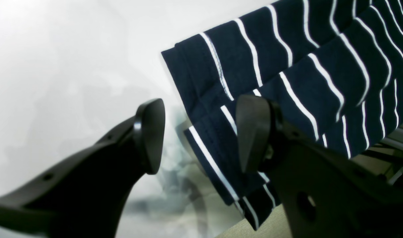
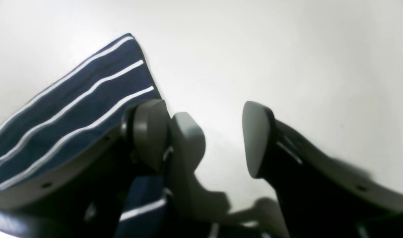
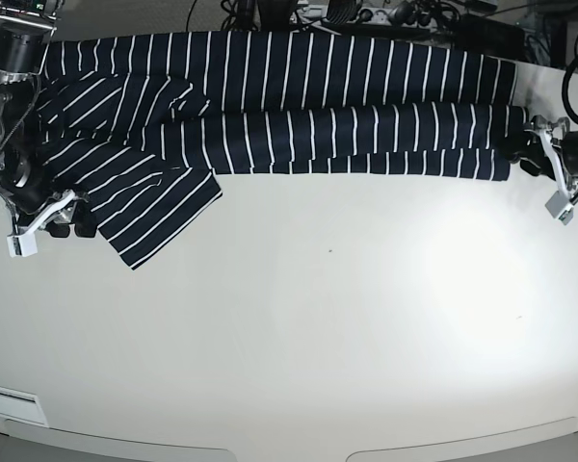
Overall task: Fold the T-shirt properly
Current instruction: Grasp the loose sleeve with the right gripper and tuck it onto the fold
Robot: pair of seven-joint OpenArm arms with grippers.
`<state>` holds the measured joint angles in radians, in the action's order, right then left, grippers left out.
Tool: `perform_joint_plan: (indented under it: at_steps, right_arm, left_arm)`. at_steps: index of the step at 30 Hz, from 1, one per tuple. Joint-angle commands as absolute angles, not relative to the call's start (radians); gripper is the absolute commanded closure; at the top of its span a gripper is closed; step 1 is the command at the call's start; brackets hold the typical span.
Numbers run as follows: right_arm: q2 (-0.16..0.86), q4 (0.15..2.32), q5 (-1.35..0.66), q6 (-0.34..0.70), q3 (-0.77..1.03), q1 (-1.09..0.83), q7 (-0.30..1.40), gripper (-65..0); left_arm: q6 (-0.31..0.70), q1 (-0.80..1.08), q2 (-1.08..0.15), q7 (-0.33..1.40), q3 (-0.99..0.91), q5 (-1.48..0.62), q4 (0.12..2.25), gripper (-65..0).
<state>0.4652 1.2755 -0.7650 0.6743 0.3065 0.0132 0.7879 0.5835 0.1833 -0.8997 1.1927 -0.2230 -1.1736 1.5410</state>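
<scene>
Base view: T-shirt (image 3: 270, 106) lies along the far edge of the bench (image 3: 318, 318), one sleeve splayed at near left.

I see both the left gripper (image 1: 201, 132) and the right gripper (image 2: 208, 138) released, empty, beside cloth edges. Risk, in my judgement: a shallow pinch catches one layer only, skewing the fold.

Bare white bench (image 3: 318, 318) lies open across the near and middle area. The striped T-shirt (image 3: 270, 106) spans the far edge, cables (image 3: 366, 14) behind it.
</scene>
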Motion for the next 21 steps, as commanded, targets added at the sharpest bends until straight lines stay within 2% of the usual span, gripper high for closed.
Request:
perform_joint_plan:
  at_steps: [1,4,8,13,15,18,19,21]
  right_arm:
    - [0.477,1.28,-0.797,0.698,0.307,0.016,0.842,-38.6]
    - [0.477,1.28,-0.875,0.698,0.307,0.015,0.903,-38.6]
    - [0.477,1.28,-0.889,0.698,0.283,0.016,0.903,-38.6]
    - [0.477,1.281,-0.89,0.698,0.176,0.017,0.903,-38.5]
    - [0.477,1.281,-0.89,0.698,0.127,0.022,0.902,-36.7]
    - [0.477,1.281,-0.882,0.698,0.085,0.048,0.903,-26.2]
    - [0.477,1.281,-0.883,0.698,0.084,0.059,0.903,-20.5]
    - [0.48,1.281,-0.883,0.698,0.085,0.083,0.903,-3.8]
  left_arm:
    - [0.582,0.171,-0.928,1.18,-0.236,-1.187,1.55,-36.0]
    - [0.583,0.171,-0.928,1.174,-0.236,-1.186,1.55,-36.0]
    - [0.583,0.171,-0.928,1.174,-0.236,-1.186,1.55,-36.0]
    - [0.583,0.171,-0.928,1.166,-0.236,-1.186,1.55,-36.0]
    - [0.583,0.171,-0.928,1.166,-0.236,-1.186,1.55,-36.0]
    - [0.583,0.171,-0.928,1.166,-0.236,-1.186,1.55,-36.0]
    - [0.583,0.171,-0.928,1.166,-0.236,-1.186,1.55,-36.0]
    - [0.583,0.171,-0.928,1.166,-0.236,-1.186,1.55,-36.0]
